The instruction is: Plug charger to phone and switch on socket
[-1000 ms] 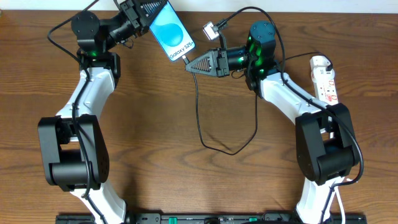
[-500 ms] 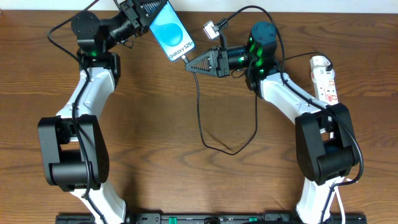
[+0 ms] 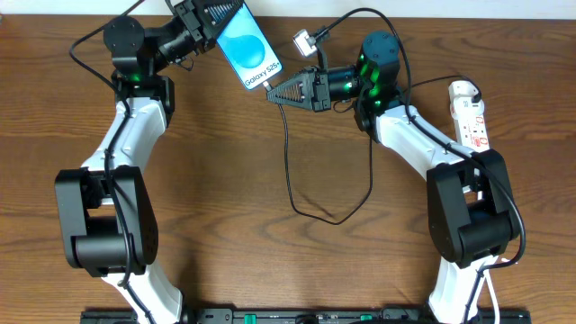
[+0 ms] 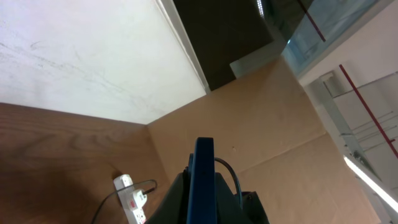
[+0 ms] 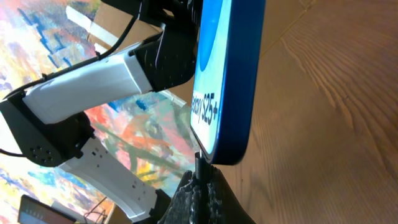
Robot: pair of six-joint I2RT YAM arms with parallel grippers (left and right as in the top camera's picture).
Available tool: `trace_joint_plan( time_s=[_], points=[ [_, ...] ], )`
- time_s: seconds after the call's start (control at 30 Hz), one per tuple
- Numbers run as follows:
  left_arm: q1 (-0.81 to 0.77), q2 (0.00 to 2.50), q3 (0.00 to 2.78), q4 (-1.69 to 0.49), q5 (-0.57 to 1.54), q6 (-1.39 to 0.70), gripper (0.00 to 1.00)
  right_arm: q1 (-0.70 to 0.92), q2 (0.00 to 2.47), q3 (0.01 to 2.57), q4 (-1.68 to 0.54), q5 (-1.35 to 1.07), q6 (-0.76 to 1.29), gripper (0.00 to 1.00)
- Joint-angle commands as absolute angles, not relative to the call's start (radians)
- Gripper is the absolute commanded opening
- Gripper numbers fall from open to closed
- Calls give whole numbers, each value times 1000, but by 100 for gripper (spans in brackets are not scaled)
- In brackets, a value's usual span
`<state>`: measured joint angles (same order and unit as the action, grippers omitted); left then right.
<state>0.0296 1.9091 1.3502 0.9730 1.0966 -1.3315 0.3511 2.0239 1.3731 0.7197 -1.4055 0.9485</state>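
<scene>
Wood-grain table (image 3: 225, 225) fills the overhead view, where you find the phone (image 3: 249, 49) raised at the far edge, left of centre, with its blue screen facing up. Its long axis runs diagonally, from the far left down toward the near right. The left gripper (image 3: 214, 20) is clamped on the far end. The end bearing the "Galaxy S25" text points at the right gripper (image 3: 273, 90), whose jaws are closed on the small plug of the charger (image 3: 288, 171). From the plug, the black cable drops toward you, loops on the wood and climbs back to the right arm. Note the socket (image 3: 470, 112) lying well apart at the right edge, its long axis running near to far. In the left wrist view, you see the phone edge-on as a thin blue bar between the fingers, pointing straight away from the wrist; the socket lies low on the left. In the right wrist view, the phone stands upright, its short lower edge directly above the closed fingertips. The plug tip touches that edge; you cannot tell whether it is seated.
</scene>
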Motion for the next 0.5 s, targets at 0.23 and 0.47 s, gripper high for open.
trace_joint_plan(
  time_s=[0.23,0.47],
  points=[
    [0,1880,1359,981,1136,-1332,7,349,1989,1388,704,-1273,927,1],
    [1,1880,1359,981,1129,-1332,7,350,1989,1388,691,-1274,926,1]
  ],
)
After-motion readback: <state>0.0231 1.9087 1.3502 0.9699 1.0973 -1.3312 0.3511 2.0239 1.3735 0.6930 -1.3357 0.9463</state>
